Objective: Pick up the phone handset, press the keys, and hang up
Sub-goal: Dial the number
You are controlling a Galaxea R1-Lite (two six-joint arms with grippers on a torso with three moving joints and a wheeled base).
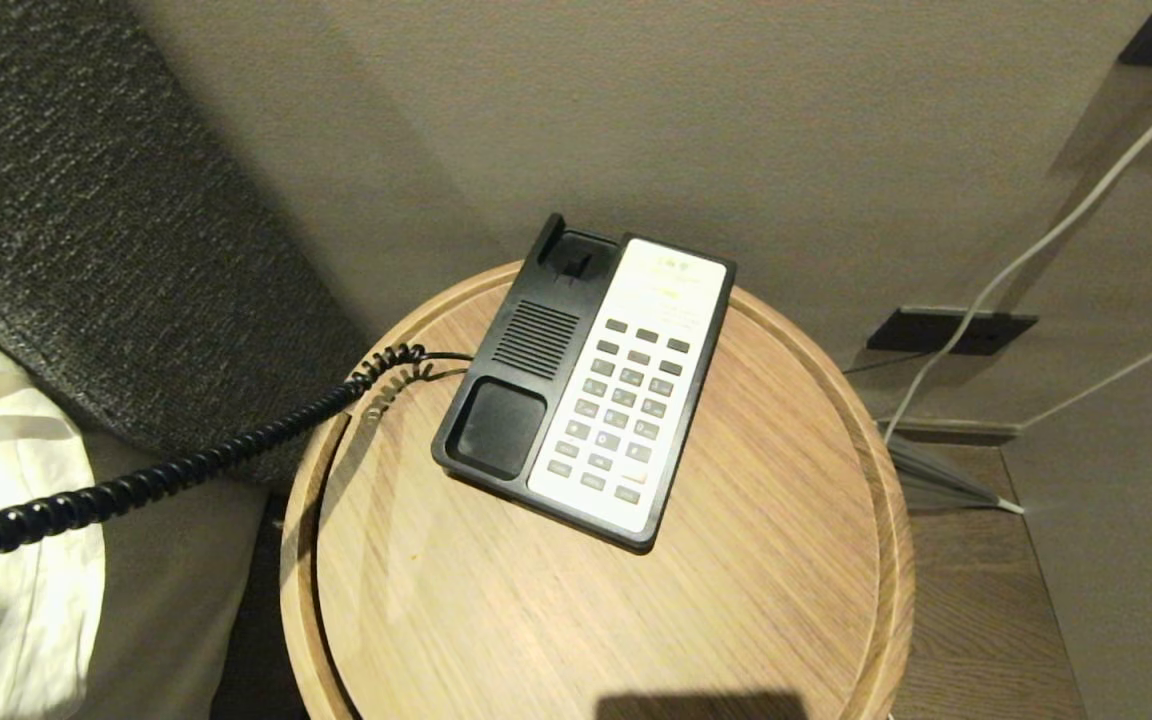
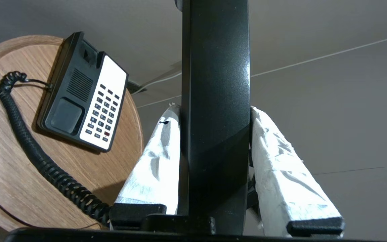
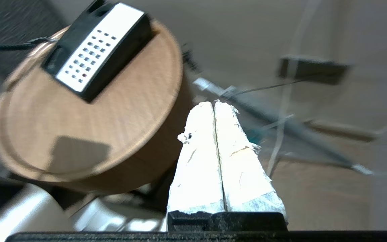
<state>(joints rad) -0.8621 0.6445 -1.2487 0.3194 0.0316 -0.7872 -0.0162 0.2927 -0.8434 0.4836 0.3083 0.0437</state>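
left end effector [image 2: 215, 114] grips the handset [image 2: 215, 84] off the desk's [image 1: 736, 600] left edge, cord [image 1: 136, 485] stretched, leaving the phone base [image 1: 586, 390] keys clear; right end effector [image 3: 214, 106], clenched and empty, suits key-pressing.

A round wooden side table [image 1: 756, 560] with a raised rim is seen, off to one side of the left gripper [image 2: 215, 114] and of the right gripper [image 3: 214, 105]. A black-and-white phone base [image 1: 591, 390] is rested on it, cradle empty. Part of the coiled cord [image 1: 391, 368] is laid on the tabletop beside the base
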